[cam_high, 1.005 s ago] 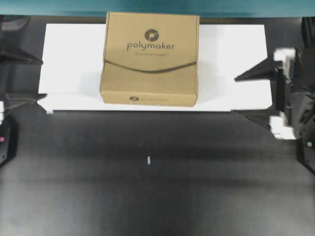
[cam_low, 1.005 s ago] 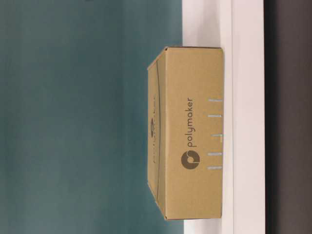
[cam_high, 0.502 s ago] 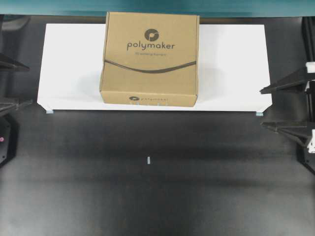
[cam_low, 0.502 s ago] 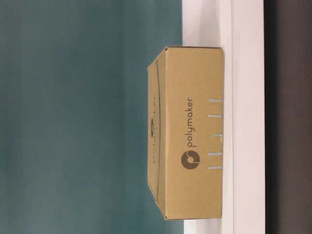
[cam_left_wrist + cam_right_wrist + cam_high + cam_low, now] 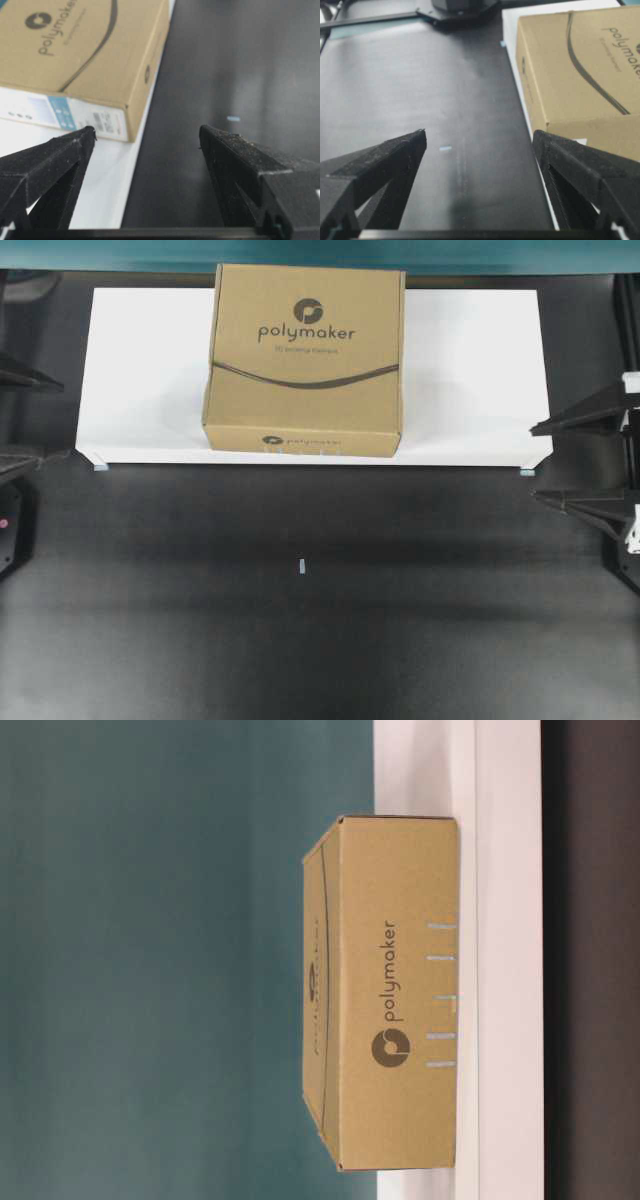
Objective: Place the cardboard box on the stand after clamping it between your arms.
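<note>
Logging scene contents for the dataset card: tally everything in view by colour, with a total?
Brown: 1, the cardboard box
White: 1, the stand
Black: 2, the left gripper and the right gripper, both open and clear of the box
Light blue: 3, small marks on the tabletop
Total: 7

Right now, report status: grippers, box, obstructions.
Left gripper and right gripper open, empty, clear of box. Cardboard box sits flat on stand. Nothing between grippers and box.
</note>
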You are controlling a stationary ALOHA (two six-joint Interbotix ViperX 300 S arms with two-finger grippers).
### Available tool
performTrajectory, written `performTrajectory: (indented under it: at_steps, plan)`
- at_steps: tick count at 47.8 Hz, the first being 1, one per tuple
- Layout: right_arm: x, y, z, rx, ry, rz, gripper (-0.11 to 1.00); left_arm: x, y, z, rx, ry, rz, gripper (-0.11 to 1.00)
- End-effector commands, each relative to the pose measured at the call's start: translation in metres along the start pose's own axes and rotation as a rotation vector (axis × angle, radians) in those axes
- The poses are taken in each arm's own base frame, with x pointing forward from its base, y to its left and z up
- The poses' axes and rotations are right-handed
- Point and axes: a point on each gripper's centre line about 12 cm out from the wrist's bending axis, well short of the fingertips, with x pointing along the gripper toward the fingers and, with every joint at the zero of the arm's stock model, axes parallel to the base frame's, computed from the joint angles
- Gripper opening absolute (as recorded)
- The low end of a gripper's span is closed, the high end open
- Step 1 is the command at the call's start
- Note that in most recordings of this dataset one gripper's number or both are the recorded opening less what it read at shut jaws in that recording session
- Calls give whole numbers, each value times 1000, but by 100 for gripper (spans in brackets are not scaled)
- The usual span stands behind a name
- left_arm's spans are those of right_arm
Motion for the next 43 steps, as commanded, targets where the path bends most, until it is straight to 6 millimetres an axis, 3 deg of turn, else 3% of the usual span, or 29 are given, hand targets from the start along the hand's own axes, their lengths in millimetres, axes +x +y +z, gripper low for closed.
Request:
performTrajectory:
  at_steps: [1,31,43]
  plan:
    - [0,0,2,5,-12,1,82,0,0,4,2,-11,-2,82]
    - [-11,0,0,10,-26,4,82,-7,0,6,0,-48,-2,76]
    - [-15,-2,-7,25,-11,-3,82,-9,-1,-3,-2,-48,-6,76]
